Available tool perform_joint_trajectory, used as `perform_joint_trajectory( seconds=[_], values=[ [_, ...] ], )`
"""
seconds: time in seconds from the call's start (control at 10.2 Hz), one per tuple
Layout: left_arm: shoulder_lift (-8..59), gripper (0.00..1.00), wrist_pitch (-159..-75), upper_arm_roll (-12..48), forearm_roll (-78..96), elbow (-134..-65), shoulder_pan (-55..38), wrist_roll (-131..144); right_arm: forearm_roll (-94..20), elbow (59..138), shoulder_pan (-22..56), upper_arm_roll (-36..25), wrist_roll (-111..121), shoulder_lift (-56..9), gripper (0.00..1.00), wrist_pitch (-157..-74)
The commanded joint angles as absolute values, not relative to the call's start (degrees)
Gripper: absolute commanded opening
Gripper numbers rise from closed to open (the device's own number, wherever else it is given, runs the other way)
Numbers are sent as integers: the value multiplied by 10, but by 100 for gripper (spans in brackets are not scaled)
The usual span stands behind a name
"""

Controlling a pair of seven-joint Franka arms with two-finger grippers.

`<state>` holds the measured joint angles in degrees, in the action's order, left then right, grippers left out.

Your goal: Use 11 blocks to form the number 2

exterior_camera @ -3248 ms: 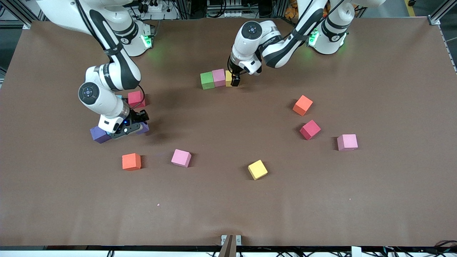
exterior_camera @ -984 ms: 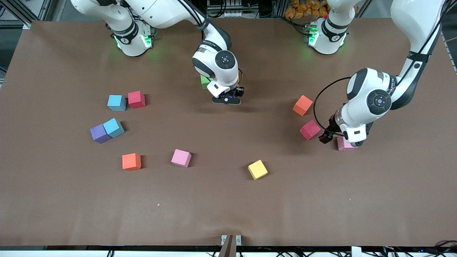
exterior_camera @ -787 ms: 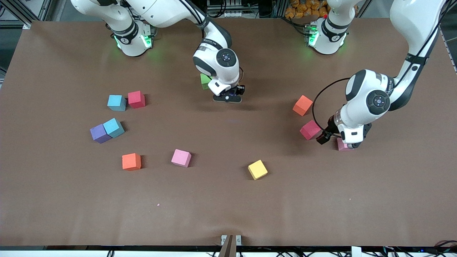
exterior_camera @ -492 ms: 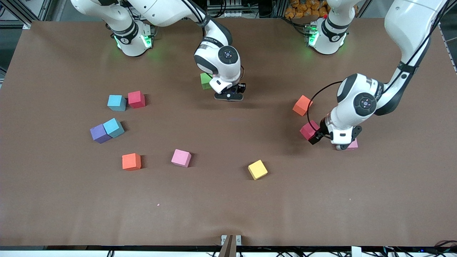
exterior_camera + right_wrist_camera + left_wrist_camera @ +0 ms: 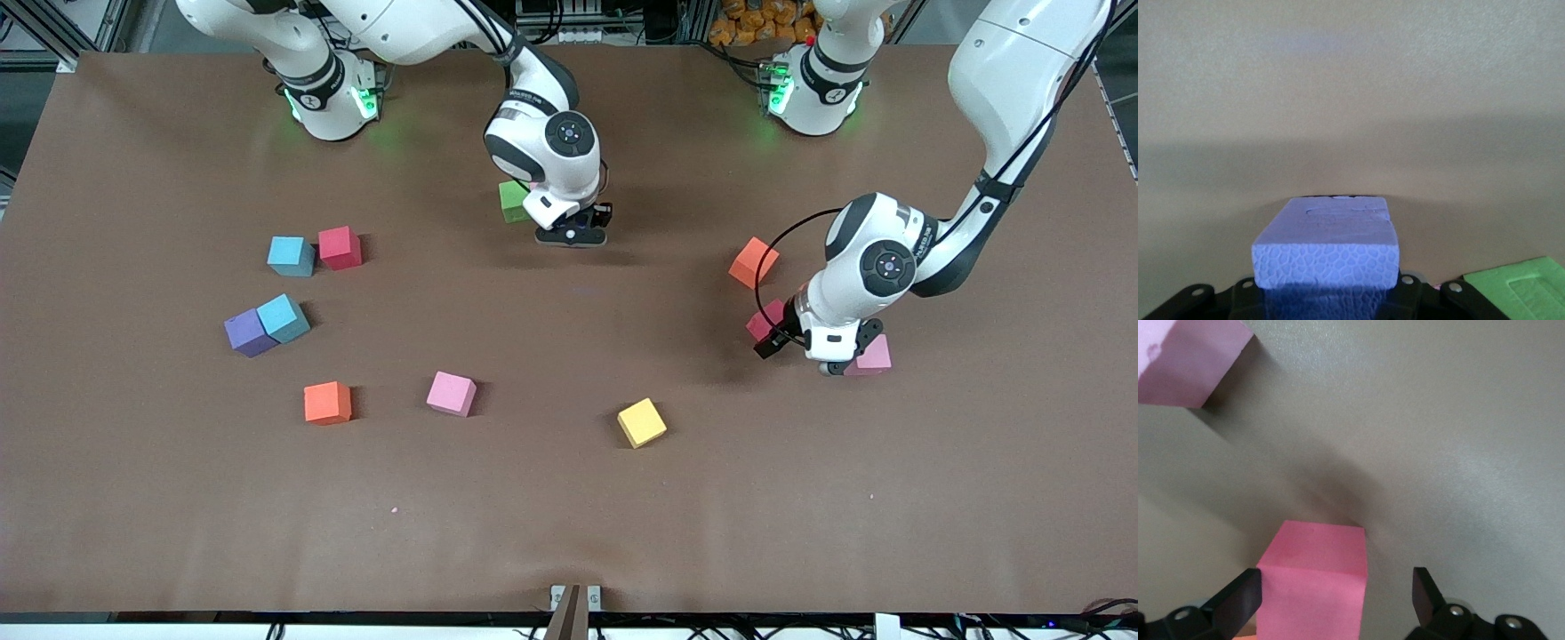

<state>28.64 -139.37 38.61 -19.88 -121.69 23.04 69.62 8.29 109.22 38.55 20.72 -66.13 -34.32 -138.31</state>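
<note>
My right gripper [image 5: 571, 233] is shut on a purple cube [image 5: 1325, 247] and holds it low beside the green cube [image 5: 513, 201], which also shows in the right wrist view [image 5: 1518, 287]. The arm hides the rest of that row. My left gripper [image 5: 827, 364] is open and low between a red cube [image 5: 765, 318] and a pink cube [image 5: 873, 356]. In the left wrist view the red cube [image 5: 1315, 580] sits between the open fingers [image 5: 1238, 600], with the pink cube [image 5: 1185, 360] ahead. An orange cube [image 5: 754, 262] lies close by.
Loose cubes: yellow [image 5: 642, 422], pink [image 5: 451, 394], orange [image 5: 327, 403], purple [image 5: 246, 333] touching a light blue one [image 5: 284, 316], and red [image 5: 340, 247] beside another light blue one [image 5: 291, 256]. The brown table [image 5: 569, 516] stretches bare toward the camera.
The right arm brought the purple cube from its end of the table to the green cube's row. The left gripper left that row, reached the pink cube, then shifted toward the red cube.
</note>
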Motion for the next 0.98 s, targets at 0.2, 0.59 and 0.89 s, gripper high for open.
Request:
perform_joint_trajectory(
  seconds=[0.2, 0.59, 0.89],
  values=[
    [271, 100, -1365, 389, -228, -1214, 234, 731, 111, 1109, 382, 216, -686, -333, 37, -1383],
    [261, 100, -1353, 390, -228, -1208, 231, 738, 124, 1109, 382, 216, -686, -337, 40, -1383],
    [285, 100, -1354, 389, -229, -1208, 218, 754, 123, 1108, 378, 219, -693, -337, 71, -1381]
  ],
)
